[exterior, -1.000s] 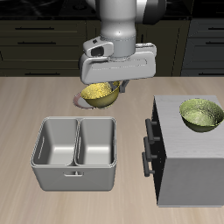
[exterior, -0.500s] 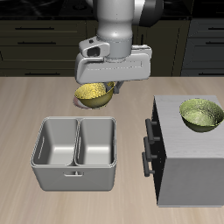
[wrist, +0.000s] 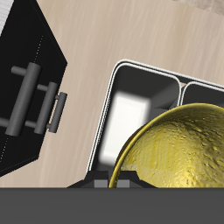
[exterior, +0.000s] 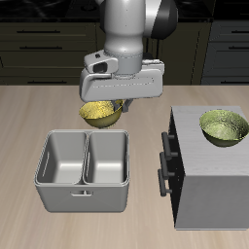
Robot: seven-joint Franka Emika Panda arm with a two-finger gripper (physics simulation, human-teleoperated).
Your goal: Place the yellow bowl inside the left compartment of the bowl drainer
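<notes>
The small yellow bowl hangs tilted in the air, gripped at its rim, with my gripper shut on it. It is just behind the far edge of the grey bowl drainer, roughly in line with the middle wall. Both compartments hold nothing, including the left compartment. In the wrist view the bowl's mottled inside fills the foreground, and the drainer's rim and one compartment lie below it. My fingertips are in view on either side of the bowl's rim.
A big grey cabinet with dark handles stands beside the drainer. A larger yellow-green bowl sits on top of it. The cabinet's dark side shows in the wrist view. Bare wooden tabletop surrounds the drainer.
My gripper has carried the yellow bowl sideways away from the cabinet and slightly lower, toward the drainer's far edge. Nothing else has moved.
</notes>
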